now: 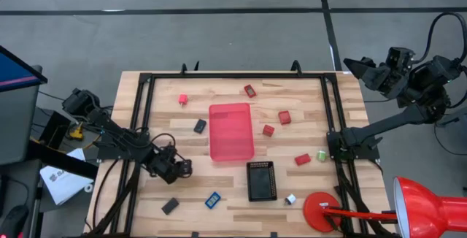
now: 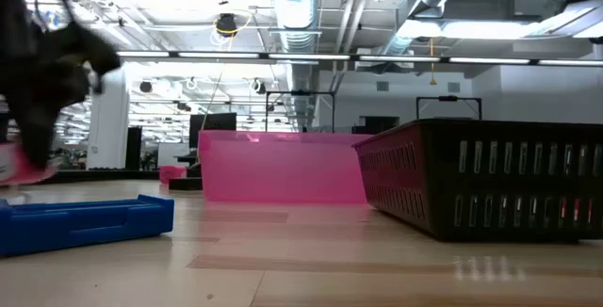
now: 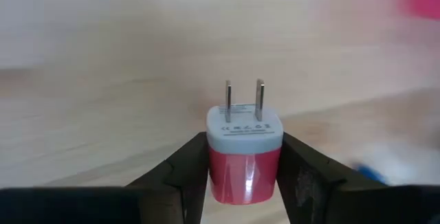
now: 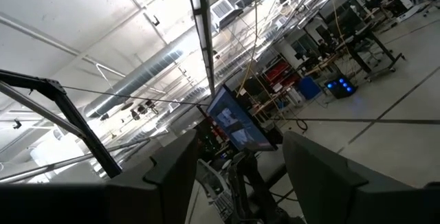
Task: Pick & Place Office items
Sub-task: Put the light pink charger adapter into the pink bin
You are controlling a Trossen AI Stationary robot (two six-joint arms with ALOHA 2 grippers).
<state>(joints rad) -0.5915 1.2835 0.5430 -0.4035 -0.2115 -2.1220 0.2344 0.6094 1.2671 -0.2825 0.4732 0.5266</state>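
Note:
My left gripper point(image 1: 179, 168) point(image 3: 244, 183) is over the table's near-left part, shut on a red charger plug point(image 3: 244, 162) with a pale face and two metal prongs. Other small items lie flat on the wood: red ones point(image 1: 183, 99) point(image 1: 250, 90) point(image 1: 284, 117) point(image 1: 268, 130) point(image 1: 302, 159), black ones point(image 1: 200, 125) point(image 1: 170, 206), a blue one point(image 1: 212, 200) point(image 2: 85, 222), a green one point(image 1: 322, 155) and a silvery-white one point(image 1: 290, 199). My right gripper point(image 1: 352, 64) point(image 4: 237, 176) is open, raised off the table's far-right corner and pointing into the room. My left gripper pinches the red charger plug by the two opposite sides of its red body point(image 3: 218, 172), one finger point(image 3: 182, 172) on each side. The pale face point(image 3: 244, 131) and the prongs stick out past the fingertips. Whether the plug is clear of the table I cannot tell.
A pink-red tray point(image 1: 231, 131) point(image 2: 283, 166) sits mid-table and a black grid tray point(image 1: 261, 180) point(image 2: 480, 180) lies nearer the near edge. A red desk lamp point(image 1: 430, 209) stands with its round base point(image 1: 321, 211) on the near-right corner. A black frame point(image 1: 146, 106) borders the table.

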